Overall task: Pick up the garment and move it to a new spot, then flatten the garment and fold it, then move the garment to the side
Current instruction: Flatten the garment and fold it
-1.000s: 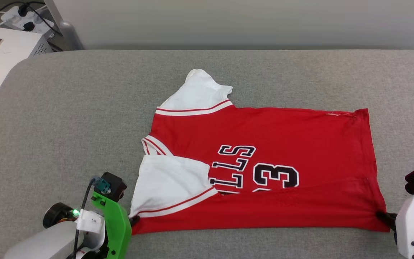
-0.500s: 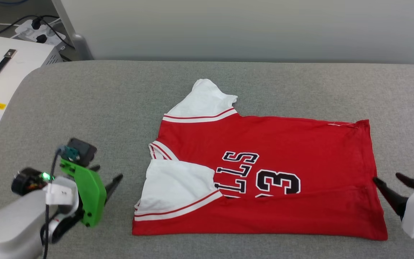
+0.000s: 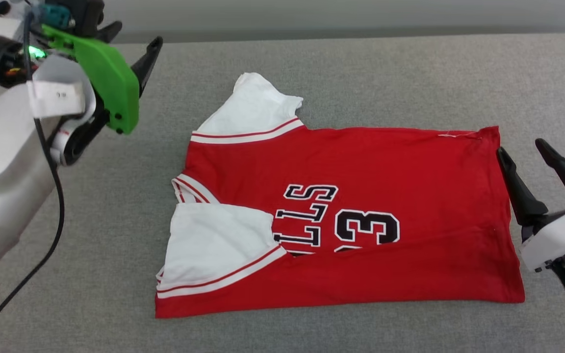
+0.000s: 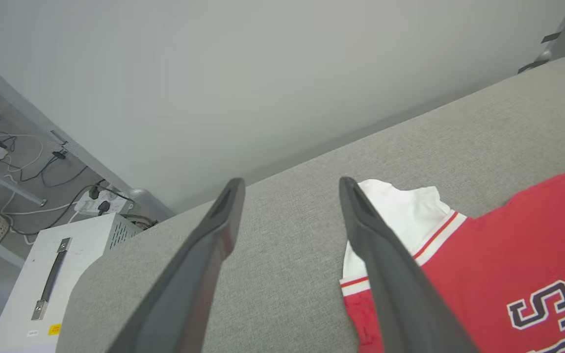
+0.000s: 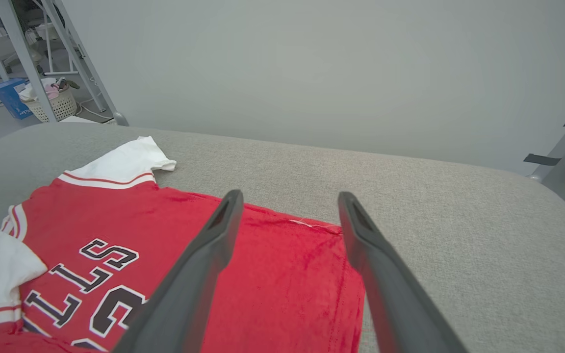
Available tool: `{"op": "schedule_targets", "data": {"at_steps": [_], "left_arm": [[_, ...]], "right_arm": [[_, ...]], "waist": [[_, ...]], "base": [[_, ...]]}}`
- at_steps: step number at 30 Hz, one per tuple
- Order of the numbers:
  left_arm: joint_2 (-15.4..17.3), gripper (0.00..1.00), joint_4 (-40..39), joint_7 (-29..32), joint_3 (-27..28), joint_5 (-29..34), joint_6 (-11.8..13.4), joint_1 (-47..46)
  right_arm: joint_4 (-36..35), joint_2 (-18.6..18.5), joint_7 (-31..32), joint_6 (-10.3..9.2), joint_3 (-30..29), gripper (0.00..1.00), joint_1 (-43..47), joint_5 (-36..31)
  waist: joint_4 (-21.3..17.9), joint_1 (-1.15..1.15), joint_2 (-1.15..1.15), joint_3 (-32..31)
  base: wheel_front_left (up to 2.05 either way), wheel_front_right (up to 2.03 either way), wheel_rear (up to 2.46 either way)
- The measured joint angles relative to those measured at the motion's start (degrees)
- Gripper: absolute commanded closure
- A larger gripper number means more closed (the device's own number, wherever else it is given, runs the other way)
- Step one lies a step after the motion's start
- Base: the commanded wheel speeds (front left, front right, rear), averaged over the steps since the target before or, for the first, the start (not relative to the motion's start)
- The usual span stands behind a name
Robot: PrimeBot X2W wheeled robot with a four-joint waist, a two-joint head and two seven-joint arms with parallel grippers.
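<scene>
The red short-sleeved jersey with white sleeves and black lettering [image 3: 361,206] lies across the middle of the grey cloth-covered worktop [image 3: 385,68], collar end toward 9 o'clock and hem toward 3 o'clock. Its near long side is already folded up over the lower part of the print, with the near white sleeve [image 3: 214,245] laid on the body. The far white sleeve [image 3: 248,108] sticks out toward 11 o'clock, so folding looks partly done.

The left gripper [image 3: 135,34] hangs above the worktop at 10 o'clock, its dark fingers [image 4: 204,255] spread and empty. The right gripper [image 3: 520,147] sits just beside the hem at 3 o'clock, its fingers [image 5: 199,264] likewise spread and holding nothing.

The next move probably calls for pinching the far long edge at both ends, sleeve side and hem corner, and bringing it over toward 6 o'clock without dragging the folded layer.

Bare worktop runs all round the jersey, widest toward 9 and 12 o'clock. The far edge and the rounded corner at 10 o'clock limit the reach. A white box with a handle [image 4: 62,274] stands beyond that corner.
</scene>
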Motion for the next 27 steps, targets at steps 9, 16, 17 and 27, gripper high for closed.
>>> {"op": "schedule_targets", "data": {"at_steps": [9, 16, 17, 27], "left_arm": [[-6.8, 0.0, 11.0, 20.9, -2.0, -5.3, -5.6, -13.1], [-9.5, 0.0, 17.3, 27.8, -3.8, -6.9, -6.3, -18.8], [-9.8, 0.0, 17.9, 28.2, -4.3, -6.9, -6.4, -19.0], [-10.1, 0.0, 22.2, 30.3, -9.4, -5.4, -6.6, -19.5]], "right_arm": [[-0.4, -0.1, -1.4, 0.0, 2.9, 0.0, -6.2, -0.2], [0.6, -0.3, -3.0, 0.0, 5.2, 0.0, -10.5, -0.2], [0.7, -0.4, -3.1, 0.0, 5.4, 0.0, -10.9, -0.2], [2.9, -1.2, -5.2, 0.0, 6.9, 0.0, -13.2, 0.0]], "waist": [[-3.3, 0.01, 0.0, 8.4], [-6.1, 0.01, 0.0, 14.5], [-6.5, 0.01, 0.0, 15.2], [-10.4, 0.01, 0.0, 20.7]], "base": [[0.0, 0.0, 0.0], [0.0, 0.0, 0.0], [0.0, 0.0, 0.0], [0.0, 0.0, 0.0]]}}
